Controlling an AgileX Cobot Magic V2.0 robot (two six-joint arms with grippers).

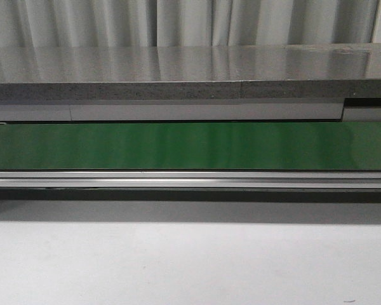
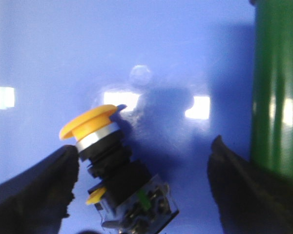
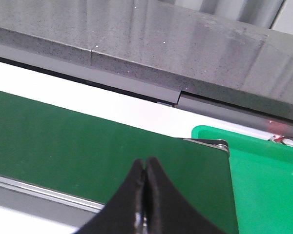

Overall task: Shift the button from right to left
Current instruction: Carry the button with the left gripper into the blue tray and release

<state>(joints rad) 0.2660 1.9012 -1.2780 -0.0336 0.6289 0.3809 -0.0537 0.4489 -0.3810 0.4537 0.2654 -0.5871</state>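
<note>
The button (image 2: pixel 115 165) shows only in the left wrist view. It lies tilted on the blue floor of a bin (image 2: pixel 63 48), with its yellow-orange mushroom cap (image 2: pixel 88 122) up and away from the camera and its black body and clear end towards it. My left gripper (image 2: pixel 144 146) is open and wide around it. One finger (image 2: pixel 44 185) is right beside the button's collar, and I cannot tell whether they touch. The other finger (image 2: pixel 244 185) stands well apart. My right gripper (image 3: pixel 145 163) is shut on nothing above the green belt (image 3: pixel 63 136). Neither gripper appears in the front view.
The green conveyor belt (image 1: pixel 190 146) runs across the front view behind a metal rail (image 1: pixel 190 181), with white table (image 1: pixel 190 260) in front and a grey stone ledge (image 1: pixel 178 89) behind. A green tray (image 3: pixel 263 175) sits at the belt's end. Part of the belt (image 2: pixel 276 87) borders the blue bin.
</note>
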